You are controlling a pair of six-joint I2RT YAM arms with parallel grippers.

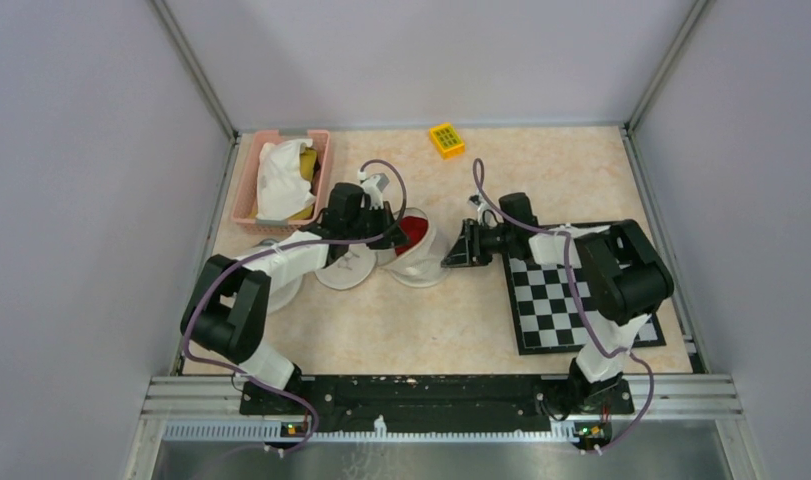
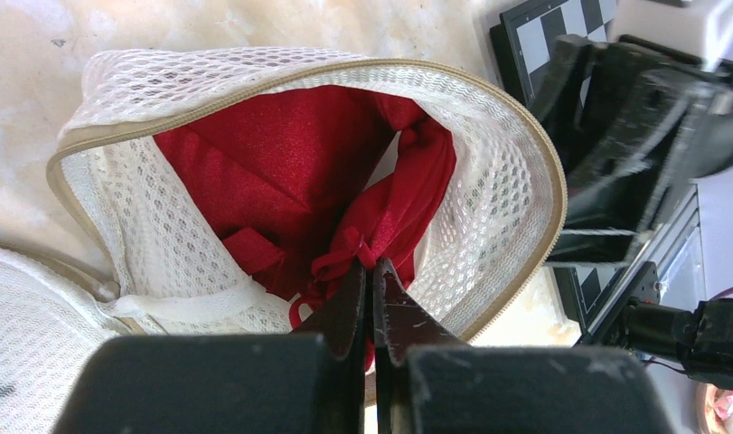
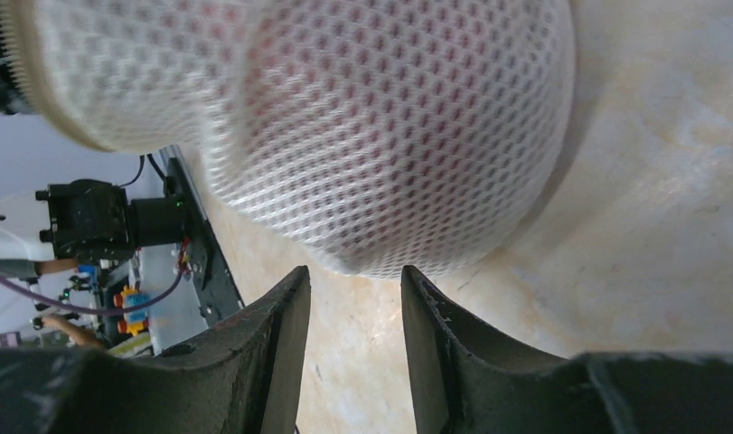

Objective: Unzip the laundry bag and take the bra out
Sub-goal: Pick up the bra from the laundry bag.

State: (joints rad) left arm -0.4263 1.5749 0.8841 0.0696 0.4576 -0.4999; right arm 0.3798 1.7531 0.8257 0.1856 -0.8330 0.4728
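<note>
The white mesh laundry bag (image 2: 489, 208) lies unzipped with its mouth gaping, and its beige zipper rim (image 2: 281, 77) curves around the opening. Inside it sits the red bra (image 2: 299, 163). My left gripper (image 2: 373, 267) is at the mouth, shut on a bunched red fold of the bra. From above, the bag (image 1: 421, 265) and bra (image 1: 414, 232) sit mid-table beside my left gripper (image 1: 389, 232). My right gripper (image 3: 353, 276) is open just short of the bag's rounded outer wall (image 3: 380, 136), with only bare table between its fingers. It stands to the right of the bag (image 1: 457, 250).
A pink basket (image 1: 247, 190) holding white cloth stands at the back left. A yellow block (image 1: 446, 140) lies at the back centre. A checkerboard mat (image 1: 551, 300) covers the right side under the right arm. A second white mesh dome (image 1: 346, 268) lies left of the bag.
</note>
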